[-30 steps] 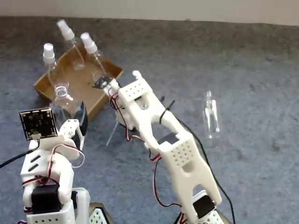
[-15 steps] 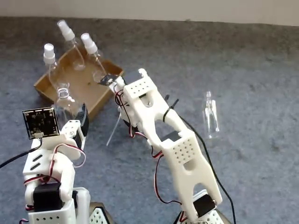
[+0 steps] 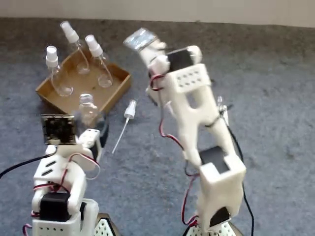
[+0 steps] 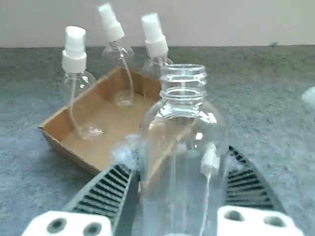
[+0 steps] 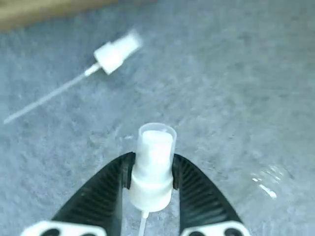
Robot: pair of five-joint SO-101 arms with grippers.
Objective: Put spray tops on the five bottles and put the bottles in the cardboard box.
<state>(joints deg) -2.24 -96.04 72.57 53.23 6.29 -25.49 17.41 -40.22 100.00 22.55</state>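
Note:
My left gripper is shut on a clear bottle with no top, held upright near the cardboard box; from above, this bottle stands just in front of the box. In the box lean three bottles with white spray tops. High over the carpet, my right gripper is shut on a white spray top. Another spray top lies on the carpet with its thin tube. A further bottle lies to the right, mostly behind the raised right arm.
Grey carpet covers the floor, and a pale wall runs along the far side. The raised right arm stands between the box and the lying bottle. Open carpet lies at the far right and in front of the box.
The right arm has swung up and away from the box corner, carrying a spray top, which uncovered the spray top lying on the carpet. The left gripper has shifted its bottle slightly right.

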